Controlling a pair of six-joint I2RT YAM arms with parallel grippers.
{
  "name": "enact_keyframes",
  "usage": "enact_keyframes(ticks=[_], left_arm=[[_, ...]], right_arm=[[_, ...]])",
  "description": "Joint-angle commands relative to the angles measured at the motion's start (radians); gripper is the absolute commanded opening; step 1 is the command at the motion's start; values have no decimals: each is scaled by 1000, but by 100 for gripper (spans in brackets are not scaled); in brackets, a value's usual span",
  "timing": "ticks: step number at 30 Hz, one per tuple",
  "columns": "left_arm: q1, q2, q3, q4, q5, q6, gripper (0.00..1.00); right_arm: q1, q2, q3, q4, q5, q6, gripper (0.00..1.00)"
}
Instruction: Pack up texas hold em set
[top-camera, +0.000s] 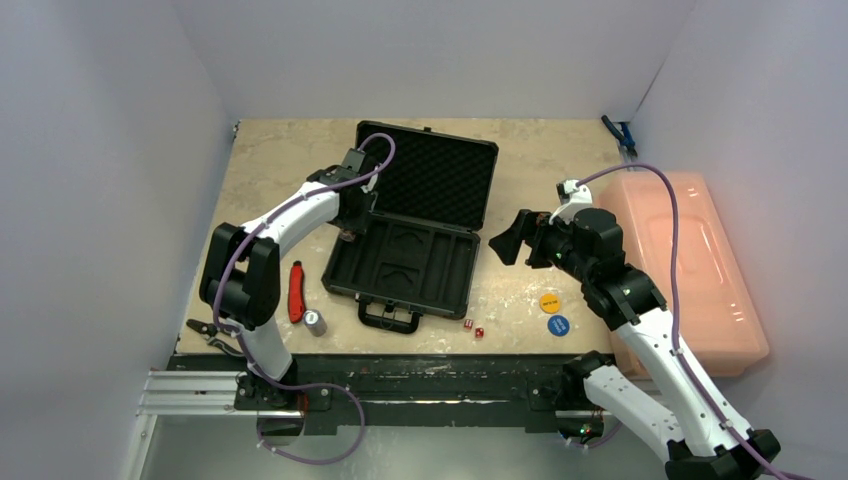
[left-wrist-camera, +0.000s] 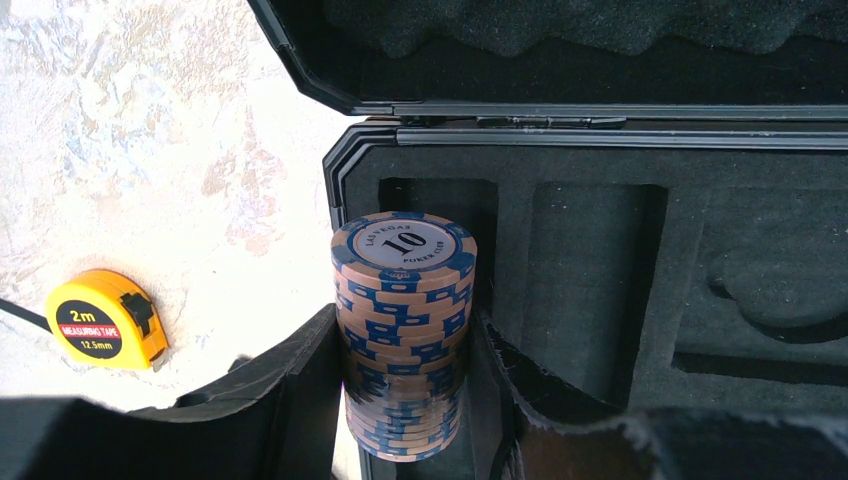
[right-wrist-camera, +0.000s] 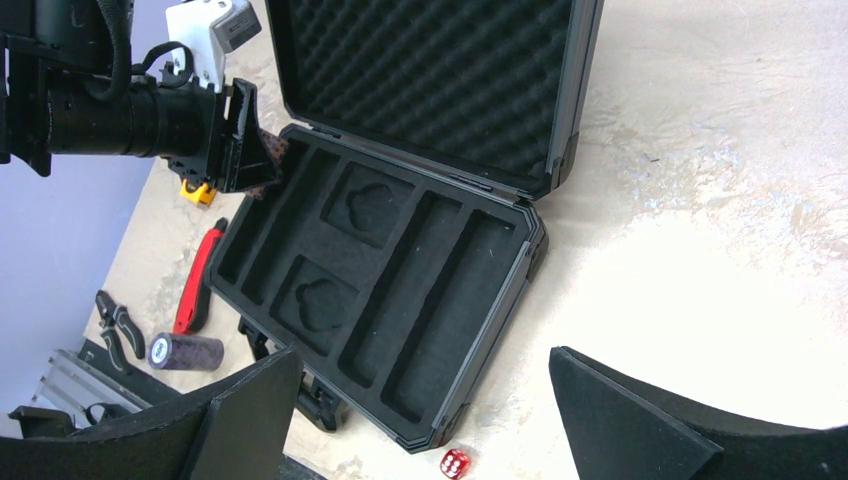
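The black briefcase (top-camera: 440, 270) lies open mid-table, its foam lid (top-camera: 435, 180) up and its moulded tray (left-wrist-camera: 600, 270) bare. My left gripper (left-wrist-camera: 400, 400) is shut on a tall stack of tan-and-blue chips (left-wrist-camera: 403, 330), held upright over the tray's left rim by a narrow slot. In the top view that gripper (top-camera: 347, 225) is at the case's left side. My right gripper (top-camera: 508, 240) hangs open to the right of the case (right-wrist-camera: 400, 290), with nothing between its fingers (right-wrist-camera: 240, 420). Two red dice (top-camera: 473, 327) lie by the case's front corner; one die (right-wrist-camera: 455, 463) shows below. A yellow disc (top-camera: 549, 302) and a blue disc (top-camera: 557, 325) lie further right.
A red-handled knife (top-camera: 296, 292), a small dark cylinder (top-camera: 315, 322) and pliers (top-camera: 210, 335) lie left of the case. A yellow tape measure (left-wrist-camera: 105, 320) sits beside the left gripper. The pink bin (top-camera: 690, 270) fills the right side. A blue tool (top-camera: 620, 135) lies at the back right.
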Motion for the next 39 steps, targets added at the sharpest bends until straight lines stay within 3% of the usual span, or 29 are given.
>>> enact_keyframes(ticks=[1, 6, 13, 30, 39], left_arm=[[4, -6, 46, 40, -17, -17, 16], [4, -8, 44, 41, -19, -18, 20], [4, -15, 38, 43, -21, -17, 34], [4, -109, -9, 66, 19, -26, 73], [4, -251, -128, 85, -5, -100, 71]], right_arm=[[2, -15, 12, 8, 11, -18, 99], [2, -12, 12, 8, 11, -18, 99], [2, -10, 11, 9, 11, -18, 99], [2, -14, 9, 7, 11, -17, 99], [3, -10, 7, 11, 10, -17, 99]])
